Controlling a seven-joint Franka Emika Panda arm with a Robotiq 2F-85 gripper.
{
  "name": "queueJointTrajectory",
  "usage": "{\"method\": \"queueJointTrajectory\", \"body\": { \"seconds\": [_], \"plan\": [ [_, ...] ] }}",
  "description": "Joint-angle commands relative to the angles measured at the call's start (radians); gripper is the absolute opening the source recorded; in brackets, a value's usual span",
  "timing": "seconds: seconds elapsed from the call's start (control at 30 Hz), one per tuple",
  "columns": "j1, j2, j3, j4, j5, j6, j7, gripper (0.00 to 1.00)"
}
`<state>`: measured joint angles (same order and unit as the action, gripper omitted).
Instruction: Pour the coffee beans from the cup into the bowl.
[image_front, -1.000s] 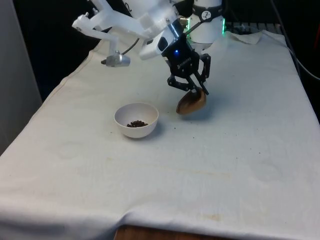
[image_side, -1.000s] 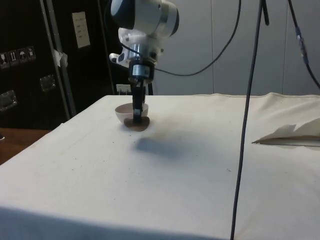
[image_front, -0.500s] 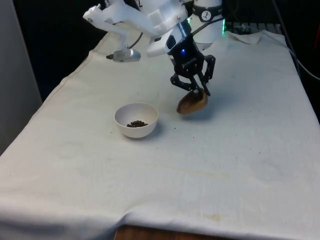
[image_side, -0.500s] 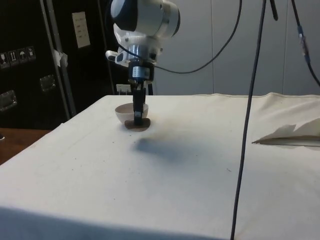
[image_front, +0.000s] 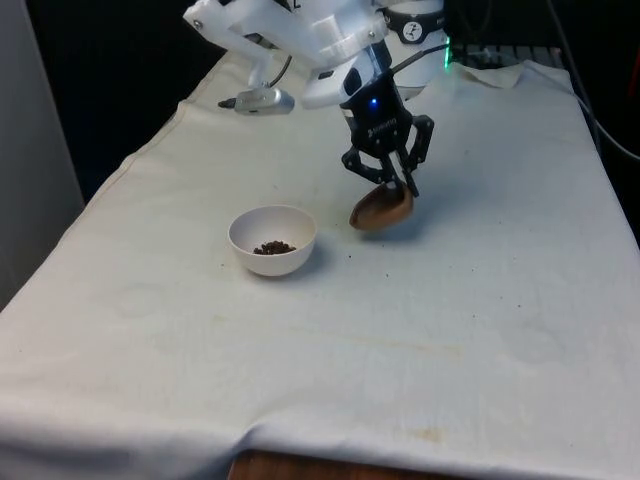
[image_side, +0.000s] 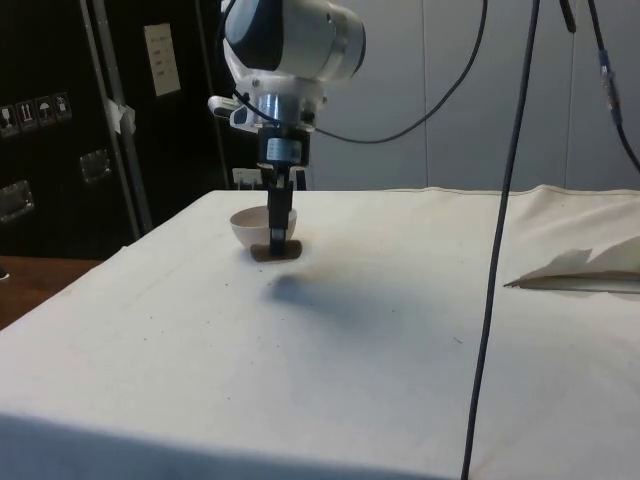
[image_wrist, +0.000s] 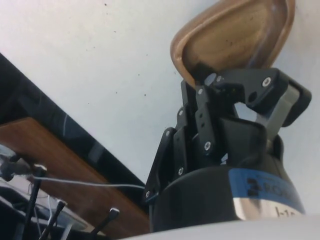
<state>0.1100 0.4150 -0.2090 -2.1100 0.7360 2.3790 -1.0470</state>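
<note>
From the front, the black two-finger gripper (image_front: 393, 186) hangs over the middle of the white-clothed table (image_front: 480, 330), nearer its far end, pinching the rim of a tilted brown wooden cup (image_front: 381, 207). The cup leans with its mouth turned towards the wrist camera, and its lower edge sits at or just above the cloth; whether it touches cannot be told. Its inside is only partly in view here, so any contents may be hidden. A small round white bowl (image_front: 273, 240) stands on the cloth beside it, towards the front view's left and apart from the cup, with a little heap of dark coffee beans (image_front: 273, 247) at its bottom. A few dark specks lie on the cloth between bowl and cup. A crumpled white cloth piece (image_front: 497, 72) lies near the table's far edge.

From the side, the gripper (image_side: 279, 236) points straight down, and its fingers cover only the middle of the cup (image_side: 277, 251), which shows brown on both sides of them at the cloth. The bowl (image_side: 250, 226) stands just behind, partly hidden by the fingers, its beans out of sight below the rim. A dark shadow falls on the table (image_side: 330, 400) beside the cup.

At the wrist, the gripper (image_wrist: 235, 75) is closed on the cup's (image_wrist: 232, 37) rim, one finger (image_wrist: 267, 92) outside the wall and the other inside. The cup's hollow shows bare brown wood where visible; its far edge is cut off by the frame.
</note>
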Motion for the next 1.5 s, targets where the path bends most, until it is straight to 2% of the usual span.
{"method": "queueJointTrajectory", "body": {
  "seconds": [0.0,0.17,0.2,0.23,0.63,0.73,0.77,0.8,0.97,1.13,1.3,1.33,1.37,1.47],
  "plan": [
    [0.010,-0.007,-0.004,-0.012,-0.012,0.024,0.010,0.01],
    [0.009,-0.009,0.003,-0.023,-0.025,0.059,0.009,0.01],
    [0.000,-0.003,0.009,-0.015,-0.017,0.043,0.000,0.01],
    [0.009,-0.009,0.004,-0.026,-0.027,0.066,0.009,0.01],
    [0.011,-0.007,0.014,-0.048,-0.068,0.141,0.019,0.01],
    [0.014,-0.003,0.019,-0.050,-0.095,0.157,0.040,0.01],
    [0.000,-0.006,0.029,-0.044,-0.080,0.139,0.023,0.01],
    [0.014,-0.003,0.021,-0.051,-0.104,0.160,0.047,0.01],
    [0.012,-0.003,0.033,-0.055,-0.167,0.175,0.097,0.01],
    [0.012,-0.002,0.039,-0.056,-0.205,0.187,0.128,0.01],
    [0.011,0.001,0.050,-0.071,-0.245,0.228,0.157,0.01],
    [0.000,-0.001,0.059,-0.067,-0.236,0.211,0.146,0.01],
    [0.011,0.001,0.052,-0.075,-0.248,0.237,0.158,0.01],
    [0.011,0.003,0.058,-0.087,-0.252,0.267,0.159,0.01]
  ]
}}
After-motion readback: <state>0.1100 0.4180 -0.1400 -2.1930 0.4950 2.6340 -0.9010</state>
